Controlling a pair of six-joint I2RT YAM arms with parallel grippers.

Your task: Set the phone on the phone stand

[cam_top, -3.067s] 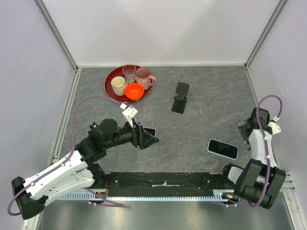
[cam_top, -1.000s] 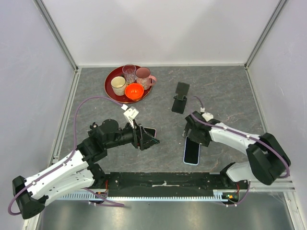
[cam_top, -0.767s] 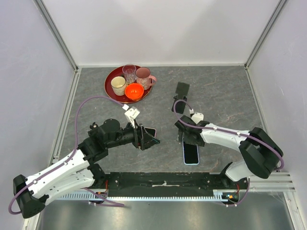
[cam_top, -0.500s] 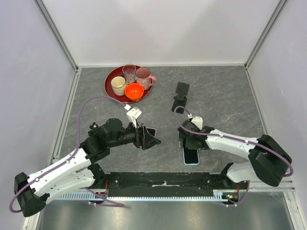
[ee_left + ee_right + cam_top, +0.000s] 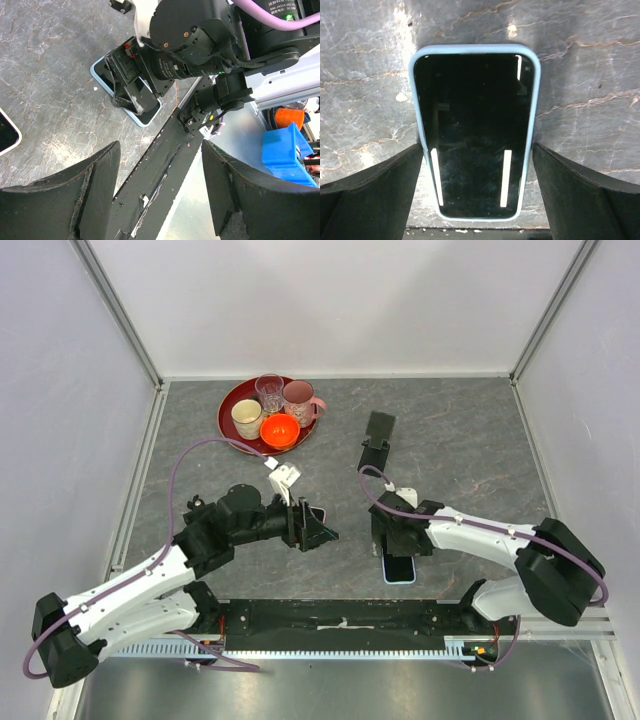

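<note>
The phone (image 5: 398, 570), black screen in a light blue case, lies flat on the grey table near the front edge. My right gripper (image 5: 397, 545) is over its far end, open. In the right wrist view the phone (image 5: 475, 125) lies between the two fingers of the gripper (image 5: 477, 200), which stand close to its long edges. The black phone stand (image 5: 377, 443) stands upright behind it, empty. My left gripper (image 5: 320, 533) is open and empty to the left. The left wrist view shows its open jaws (image 5: 160, 200), the right gripper (image 5: 130, 87) and the phone (image 5: 104, 74).
A second phone (image 5: 316, 512) in a pale case lies under my left gripper; its corner shows in the left wrist view (image 5: 5, 136). A red tray (image 5: 228, 412) with cups and an orange bowl stands at the back left. The black rail (image 5: 340, 615) runs along the front edge.
My right arm swung in from the far right; the phone moved left and turned lengthwise. The right gripper has settled over the phone. My left gripper shifted slightly right.
</note>
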